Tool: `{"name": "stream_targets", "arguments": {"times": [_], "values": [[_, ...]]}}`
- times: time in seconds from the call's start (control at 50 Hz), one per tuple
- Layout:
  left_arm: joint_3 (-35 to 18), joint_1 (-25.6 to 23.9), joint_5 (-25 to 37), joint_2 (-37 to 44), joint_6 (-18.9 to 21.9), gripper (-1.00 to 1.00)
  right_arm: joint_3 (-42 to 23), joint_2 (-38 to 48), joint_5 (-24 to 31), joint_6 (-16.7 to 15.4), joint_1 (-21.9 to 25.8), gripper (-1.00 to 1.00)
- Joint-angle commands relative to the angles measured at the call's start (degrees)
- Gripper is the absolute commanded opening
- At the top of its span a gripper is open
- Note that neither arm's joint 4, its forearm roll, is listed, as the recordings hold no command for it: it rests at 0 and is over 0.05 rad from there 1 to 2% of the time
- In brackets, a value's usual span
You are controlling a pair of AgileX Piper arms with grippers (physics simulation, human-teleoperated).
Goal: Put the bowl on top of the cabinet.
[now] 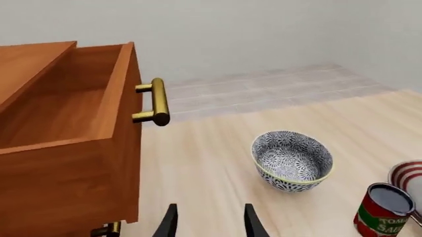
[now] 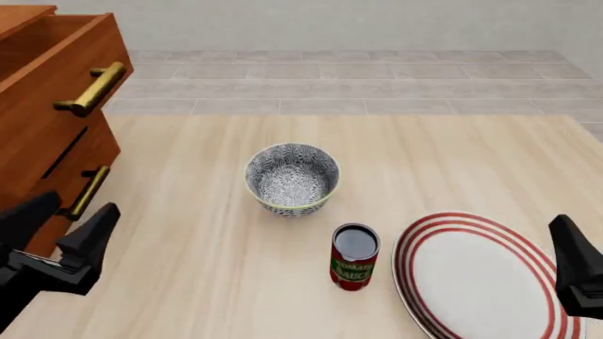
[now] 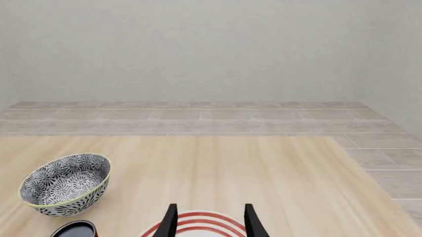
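A: Where's the bowl [image 2: 292, 178]?
B: Upright mid-table [image 2: 188, 233], well right of the cabinet [image 2: 47, 120], whose top drawer [image 1: 63, 98] sticks out open.
A: Clutter?
B: Tomato can [image 2: 354, 257] just in front of it, red-ringed plate [image 2: 481, 275] beside the can.
A: Hands?
B: My left hand [image 2: 56, 236] by the cabinet, right hand [image 3: 208, 221] over the plate, both spread apart, empty.
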Motion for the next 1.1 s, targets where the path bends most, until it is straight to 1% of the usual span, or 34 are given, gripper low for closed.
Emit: {"name": "stream_targets", "arguments": {"times": [0.02,0.04,0.12,0.2,0.22,0.26,0.3,0.32,0.38,0.4,0.42,0.44,0.54,0.6,0.7,0.72,0.74,0.78,0.84,0.86,0.88,0.98,1.08,1.1], "values": [[-2.7,-5.6,-5.3,8.6,3.0,1.00,0.0,0.0,0.0,0.0,0.0,1.00],[-3.2,-5.4,-5.7,10.0,1.5,1.00,0.0,0.0,0.0,0.0,0.0,1.00],[-3.9,-6.0,-7.8,13.8,2.2,1.00,0.0,0.0,0.0,0.0,0.0,1.00],[-5.2,-6.5,-7.5,15.1,2.1,1.00,0.0,0.0,0.0,0.0,0.0,1.00],[-6.0,-6.4,-7.3,16.4,1.5,1.00,0.0,0.0,0.0,0.0,0.0,1.00],[-6.9,-6.9,-6.7,16.6,2.1,1.00,0.0,0.0,0.0,0.0,0.0,1.00],[-8.1,-7.5,-6.3,18.4,1.5,1.00,0.0,0.0,0.0,0.0,0.0,1.00],[-8.7,-8.2,-6.6,20.5,2.0,1.00,0.0,0.0,0.0,0.0,0.0,1.00],[-10.1,-8.8,-6.8,23.0,1.2,1.00,0.0,0.0,0.0,0.0,0.0,1.00],[-10.7,-9.7,-6.7,24.9,0.1,1.00,0.0,0.0,0.0,0.0,0.0,1.00],[-10.7,-9.9,-7.1,25.3,0.7,1.00,0.0,0.0,0.0,0.0,0.0,1.00],[-11.2,-10.3,-7.5,27.2,0.3,1.00,0.0,0.0,0.0,0.0,0.0,1.00],[-12.2,-11.6,-8.7,30.7,0.0,1.00,0.0,0.0,0.0,0.0,0.0,1.00],[-13.3,-13.1,-8.2,31.9,-0.3,1.00,0.0,0.0,0.0,0.0,0.0,1.00],[-14.3,-13.6,-8.3,32.8,0.3,1.00,0.0,0.0,0.0,0.0,0.0,1.00],[-13.7,-13.8,-9.2,31.0,2.6,1.00,0.0,0.0,0.0,0.0,0.0,1.00],[-13.7,-14.6,-9.7,31.4,4.0,1.00,0.0,0.0,0.0,0.0,0.0,1.00],[-15.3,-14.7,-8.9,34.0,1.4,1.00,0.0,0.0,0.0,0.0,0.0,1.00],[-16.7,-15.3,-8.9,35.3,2.1,1.00,0.0,0.0,0.0,0.0,0.0,1.00],[-17.8,-15.5,-8.3,36.4,0.5,1.00,0.0,0.0,0.0,0.0,0.0,1.00],[-18.6,-15.6,-8.0,36.9,0.8,1.00,0.0,0.0,0.0,0.0,0.0,1.00],[-21.1,-17.1,-6.2,38.5,-0.5,1.00,0.0,0.0,0.0,0.0,0.0,1.00],[-23.3,-17.9,-4.7,39.8,-0.3,1.00,0.0,0.0,0.0,0.0,0.0,1.00],[-23.9,-17.9,-4.2,40.2,-0.8,1.00,0.0,0.0,0.0,0.0,0.0,1.00]]}}
